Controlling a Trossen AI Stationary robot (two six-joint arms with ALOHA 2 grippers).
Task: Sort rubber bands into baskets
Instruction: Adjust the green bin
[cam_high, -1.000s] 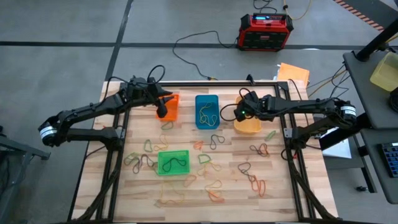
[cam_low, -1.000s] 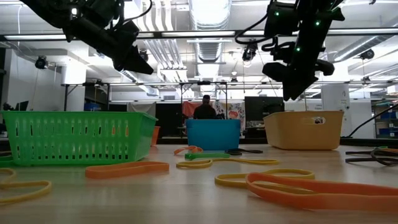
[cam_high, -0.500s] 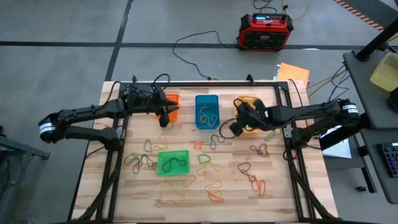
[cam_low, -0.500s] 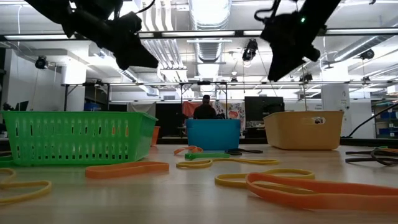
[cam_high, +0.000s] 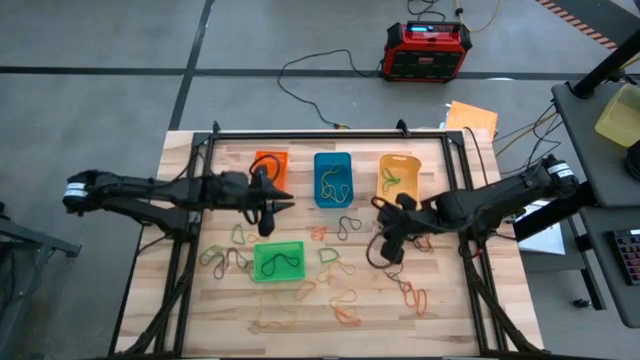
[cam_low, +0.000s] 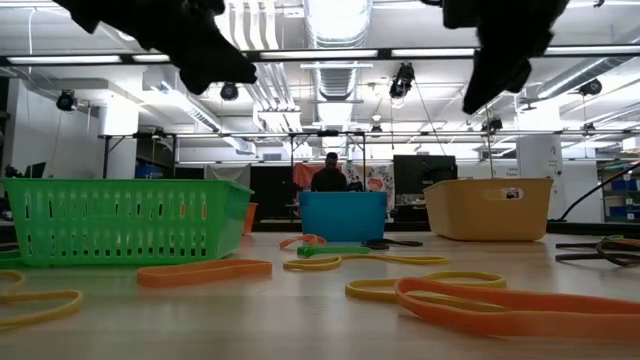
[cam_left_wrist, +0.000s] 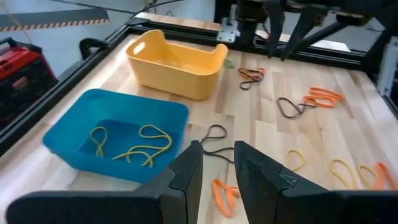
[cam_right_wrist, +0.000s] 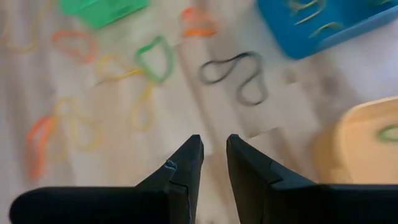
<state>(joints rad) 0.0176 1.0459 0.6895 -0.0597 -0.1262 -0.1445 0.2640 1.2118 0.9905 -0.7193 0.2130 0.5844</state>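
Grey floor (cam_high: 100, 40), red-and-black box (cam_high: 428, 50), ceiling lights (cam_low: 330, 52).

- Two slim black jointed arms, left arm (cam_high: 150, 190) and right arm (cam_high: 490, 203), each with a white band near its outer end.
- Black cables loop along both.
- Fingers (cam_left_wrist: 186, 177) are dark, tapering wedges.

four baskets (cam_high: 332, 178), scattered rubber bands (cam_high: 344, 300), possibly overlapping

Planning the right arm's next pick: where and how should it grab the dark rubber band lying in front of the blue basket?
Come straight down on the dark rubber band and pinch across its narrow waist. It lies flat in a figure-eight, so both strands meet there, clear of the blue basket.
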